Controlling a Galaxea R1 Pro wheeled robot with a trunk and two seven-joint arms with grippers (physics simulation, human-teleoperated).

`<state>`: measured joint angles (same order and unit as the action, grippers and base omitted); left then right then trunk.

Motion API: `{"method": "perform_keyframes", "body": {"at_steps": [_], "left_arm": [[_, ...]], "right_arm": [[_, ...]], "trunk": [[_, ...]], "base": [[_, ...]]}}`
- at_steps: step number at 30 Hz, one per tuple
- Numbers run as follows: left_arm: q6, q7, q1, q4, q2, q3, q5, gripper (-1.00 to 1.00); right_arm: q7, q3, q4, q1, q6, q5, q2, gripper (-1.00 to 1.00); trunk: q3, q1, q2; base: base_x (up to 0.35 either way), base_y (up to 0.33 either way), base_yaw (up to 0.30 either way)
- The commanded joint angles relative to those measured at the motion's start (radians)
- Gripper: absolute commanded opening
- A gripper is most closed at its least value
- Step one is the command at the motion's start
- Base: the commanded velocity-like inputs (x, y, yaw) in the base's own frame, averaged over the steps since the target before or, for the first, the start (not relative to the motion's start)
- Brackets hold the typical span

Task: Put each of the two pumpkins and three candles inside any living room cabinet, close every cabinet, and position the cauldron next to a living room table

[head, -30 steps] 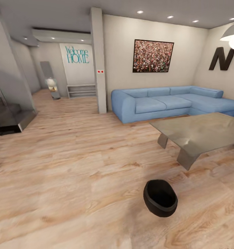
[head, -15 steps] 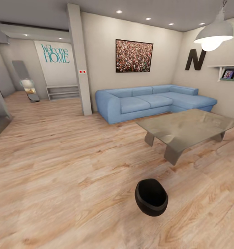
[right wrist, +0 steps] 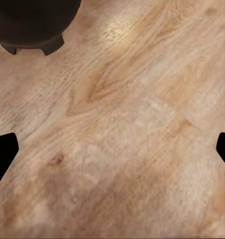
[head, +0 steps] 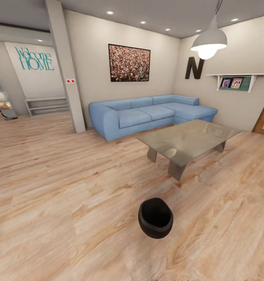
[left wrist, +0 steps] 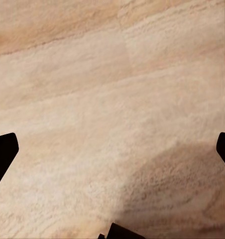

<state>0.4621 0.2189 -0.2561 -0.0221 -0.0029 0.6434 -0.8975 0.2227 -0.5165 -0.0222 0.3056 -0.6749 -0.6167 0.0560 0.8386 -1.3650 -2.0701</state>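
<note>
Cauldron point(head: 155, 217) sat on plank floor point(head: 61, 187), near glass coffee table point(head: 186, 140) but apart, sofa point(head: 147, 113) behind. Whole head view swung since a second ago: camera turned, cauldron itself didn't move. Left gripper point(left wrist: 112, 149) spread wide, empty. Right gripper point(right wrist: 112, 149) likewise. Cauldron step probably pending.

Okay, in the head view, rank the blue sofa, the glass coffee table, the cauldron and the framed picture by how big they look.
1. Blue sofa, widest.
2. Glass coffee table, nearly as large; it is nearer the camera, so this ranking is unsure.
3. Framed picture.
4. Cauldron, slightly smaller than the picture despite being closest.
</note>
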Motion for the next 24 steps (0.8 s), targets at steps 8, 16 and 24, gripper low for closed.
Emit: {"method": "perform_keyframes", "body": {"at_steps": [8,16,24], "left_arm": [[0.001,0.008,0.000,-0.001,0.000,0.009,-0.001,1.00],[0.001,0.008,0.000,-0.001,0.000,0.009,-0.001,1.00],[0.000,0.008,0.000,-0.001,0.000,0.010,-0.001,1.00]], "right_arm": [[0.007,-0.008,-0.002,0.001,0.000,0.000,-0.001,1.00],[0.007,-0.008,-0.002,0.001,0.042,0.000,-0.002,1.00],[0.007,-0.010,-0.002,0.000,0.092,0.003,-0.018,1.00]], "trunk": [[0.001,0.000,0.000],[0.001,0.000,0.000],[0.001,0.000,0.000]], "base": [[0.000,0.000,-0.300],[0.000,0.000,-0.227],[0.000,0.000,-0.022]]}}
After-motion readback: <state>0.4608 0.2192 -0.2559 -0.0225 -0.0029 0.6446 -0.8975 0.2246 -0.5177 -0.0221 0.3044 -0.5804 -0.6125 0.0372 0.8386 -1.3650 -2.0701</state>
